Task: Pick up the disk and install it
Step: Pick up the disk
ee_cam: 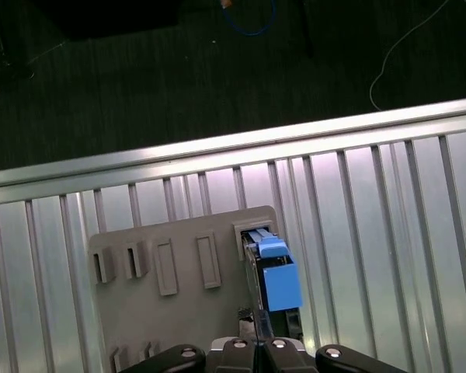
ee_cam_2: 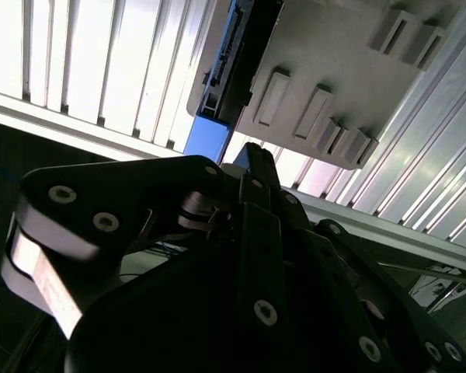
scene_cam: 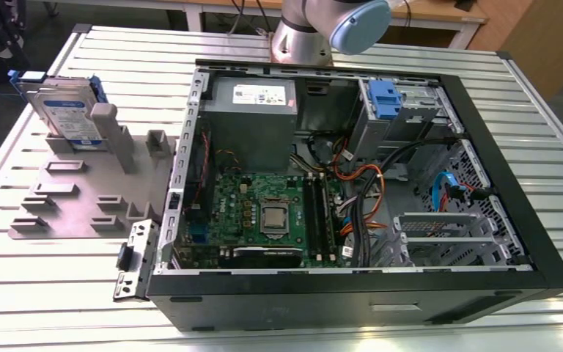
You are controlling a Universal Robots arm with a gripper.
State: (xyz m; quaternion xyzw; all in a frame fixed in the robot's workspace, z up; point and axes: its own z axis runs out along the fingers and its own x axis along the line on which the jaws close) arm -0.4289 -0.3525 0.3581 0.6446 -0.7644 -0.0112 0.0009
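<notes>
Ribbed silver metal table (scene_cam: 56,308) carries a grey plastic holder (scene_cam: 76,191) in the exterior view. We see the flat silver-grey disk with its blue bracket (scene_cam: 67,110) standing up in it, at the exterior view's left of the open black computer case (scene_cam: 360,297). In the second wrist view, the black gripper (ee_cam_2: 252,155) is pressed together, holding nothing, near the disk (ee_cam_2: 231,62). In the first wrist view, the gripper (ee_cam: 256,343) is near the disk (ee_cam: 276,280).

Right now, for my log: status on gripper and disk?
Gripper shut, empty, apart from the disk. Disk upright in grey holder, outside the computer. Nothing between them.

Disk (scene_cam: 67,111) upright in grey holder (scene_cam: 78,189)
</notes>
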